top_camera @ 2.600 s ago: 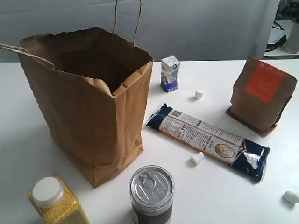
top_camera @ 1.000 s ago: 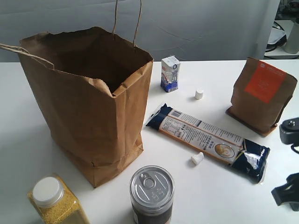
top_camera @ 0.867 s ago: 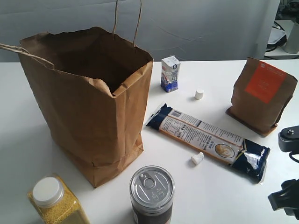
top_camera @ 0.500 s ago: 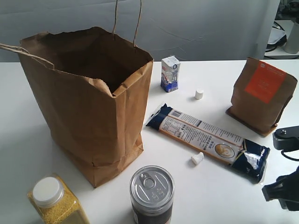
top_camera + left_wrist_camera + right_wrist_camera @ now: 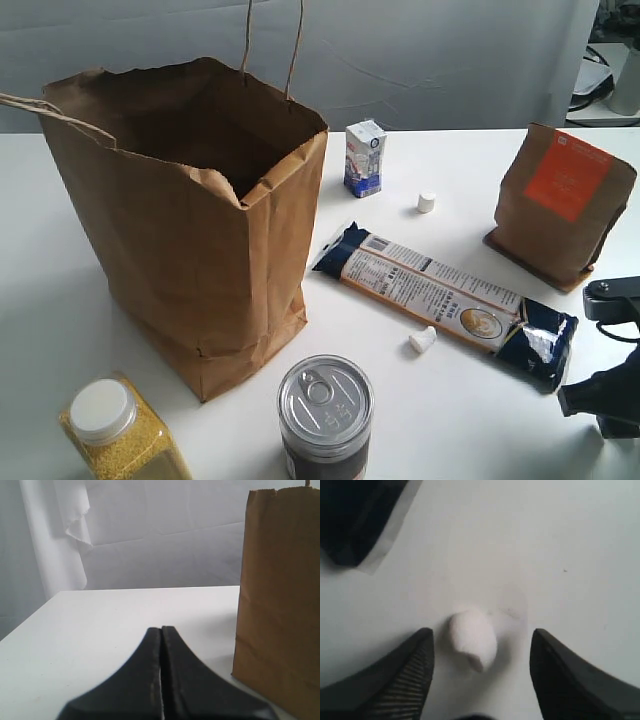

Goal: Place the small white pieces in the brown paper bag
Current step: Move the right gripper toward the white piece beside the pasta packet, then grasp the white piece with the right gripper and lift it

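The tall brown paper bag (image 5: 200,220) stands open at the left of the table, and its side (image 5: 280,605) shows in the left wrist view. One small white piece (image 5: 426,202) lies beyond the pasta packet, a second (image 5: 421,340) in front of it. A third white piece (image 5: 472,639) rests on the table between the fingers of my right gripper (image 5: 482,640), which is open and touches nothing. In the exterior view that gripper (image 5: 605,395) sits low at the right edge and hides this piece. My left gripper (image 5: 161,632) is shut and empty, beside the bag.
A blue-and-white milk carton (image 5: 364,157) stands to the right of the bag. A long pasta packet (image 5: 445,300) lies mid-table, its dark end (image 5: 355,520) near my right gripper. A brown pouch with an orange label (image 5: 562,200) stands at the right. A tin can (image 5: 324,415) and a yellow-grain jar (image 5: 120,430) sit in front.
My right arm came in from the right edge and moved left and down over the third white piece, which it now covers in the exterior view. Nothing else moved.
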Robot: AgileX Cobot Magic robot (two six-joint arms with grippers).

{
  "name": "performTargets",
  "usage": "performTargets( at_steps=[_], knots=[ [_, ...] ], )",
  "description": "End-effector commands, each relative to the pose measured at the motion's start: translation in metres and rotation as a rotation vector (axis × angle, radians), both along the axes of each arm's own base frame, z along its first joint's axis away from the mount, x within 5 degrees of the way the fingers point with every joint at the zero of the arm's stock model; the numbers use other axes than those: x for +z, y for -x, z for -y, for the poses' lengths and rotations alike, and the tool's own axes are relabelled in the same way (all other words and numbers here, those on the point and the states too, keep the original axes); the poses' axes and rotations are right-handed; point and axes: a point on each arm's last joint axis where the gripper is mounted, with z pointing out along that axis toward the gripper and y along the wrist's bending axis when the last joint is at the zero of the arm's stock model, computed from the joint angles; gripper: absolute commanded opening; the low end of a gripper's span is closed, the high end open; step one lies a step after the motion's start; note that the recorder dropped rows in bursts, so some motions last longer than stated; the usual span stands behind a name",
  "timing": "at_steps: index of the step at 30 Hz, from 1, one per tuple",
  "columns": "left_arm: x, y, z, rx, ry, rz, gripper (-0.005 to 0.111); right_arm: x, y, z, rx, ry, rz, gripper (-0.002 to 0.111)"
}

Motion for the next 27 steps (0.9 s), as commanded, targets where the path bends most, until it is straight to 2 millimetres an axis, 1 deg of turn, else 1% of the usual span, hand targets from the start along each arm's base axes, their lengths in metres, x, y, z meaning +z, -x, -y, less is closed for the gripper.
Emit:
performTargets(
  at_steps=[1,3,6,7,12,13,15,16,19,22,24,27],
  knots=[
    [-0.001,0.000,0.000,-0.008,0.000,0.005,0.000,-0.012,-0.001,0.000,-0.004,0.010,-0.036,0.045],
    [-0.001,0.000,0.000,-0.008,0.000,0.005,0.000,-0.012,-0.001,0.000,-0.004,0.012,-0.039,0.034],
    [-0.001,0.000,0.000,-0.008,0.000,0.005,0.000,-0.007,-0.002,0.000,-0.009,0.029,-0.046,0.007],
    [-0.001,0.000,0.000,-0.008,0.000,0.005,0.000,-0.003,-0.002,0.001,-0.014,0.025,-0.036,0.001],
    [-0.001,0.000,0.000,-0.008,0.000,0.005,0.000,0.033,0.012,-0.007,-0.024,-0.109,0.117,0.000],
    [-0.001,0.000,0.000,-0.008,0.000,0.005,0.000,0.045,0.019,-0.010,-0.005,-0.160,0.178,0.000],
    [-0.001,0.000,0.000,-0.008,0.000,0.005,0.000,0.061,0.030,-0.019,0.026,-0.262,0.270,0.000],
    [-0.001,0.000,0.000,-0.008,0.000,0.005,0.000,0.075,0.037,-0.025,0.060,-0.340,0.341,0.000],
    [-0.001,0.000,0.000,-0.008,0.000,0.005,0.000,0.106,0.061,-0.043,0.204,-0.525,0.485,0.000],
    [-0.001,0.000,0.000,-0.008,0.000,0.005,0.000,0.130,0.080,-0.056,0.316,-0.710,0.591,0.000],
    [-0.001,0.000,0.000,-0.008,0.000,0.005,0.000,0.142,0.086,-0.065,0.351,-0.807,0.621,0.000],
    [-0.001,0.000,0.000,-0.008,0.000,0.005,0.000,0.159,0.089,-0.082,0.435,-0.872,0.653,0.000]
  ],
)
